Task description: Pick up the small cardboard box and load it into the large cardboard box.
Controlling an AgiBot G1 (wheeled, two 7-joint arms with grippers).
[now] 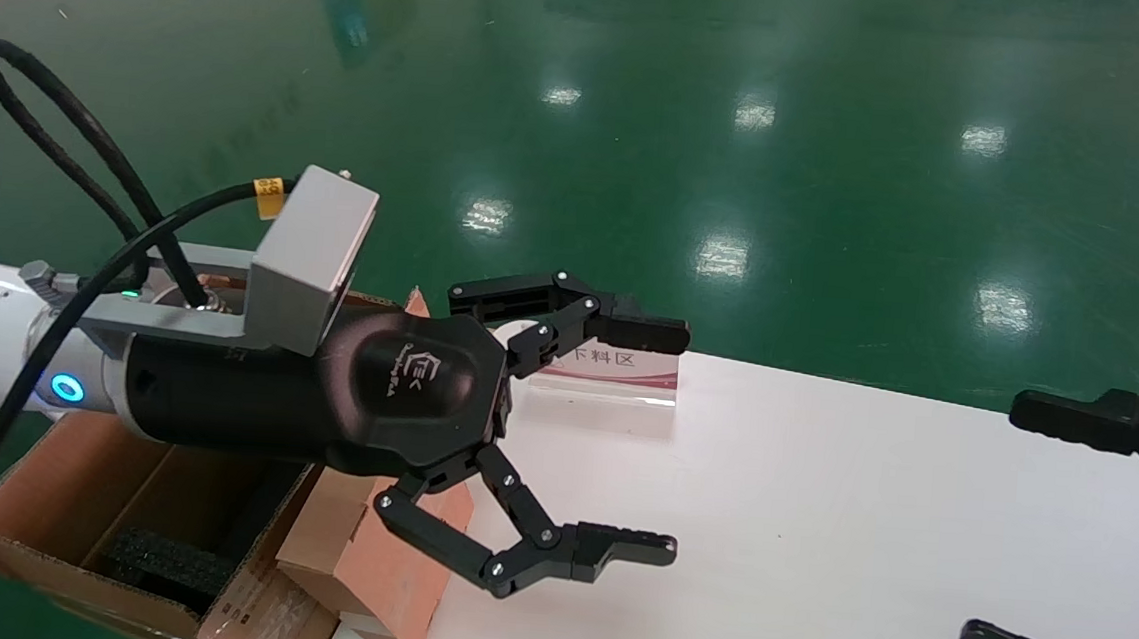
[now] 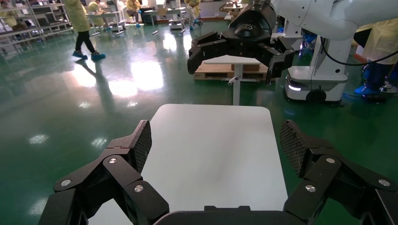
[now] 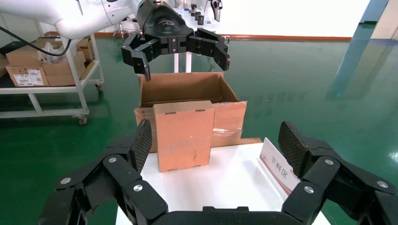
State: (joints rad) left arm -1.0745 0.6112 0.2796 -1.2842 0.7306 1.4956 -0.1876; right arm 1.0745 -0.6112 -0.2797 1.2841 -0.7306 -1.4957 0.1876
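Bright overhead lamps glare as white patches across the glossy green floor (image 1: 740, 171); the white rectangular surface (image 1: 815, 537) is evenly lit, casting soft shadows. Distant background figures in the left wrist view appear slightly soft.

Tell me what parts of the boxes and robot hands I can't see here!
- Small cardboard box: head view, partly hidden behind the left gripper.
- Large cardboard box: head view, the left arm covers its middle and the picture edge cuts it off; only some black foam shows.
- Right gripper: head view, cut off by the right edge.
- Both boxes: absent from the left wrist view.
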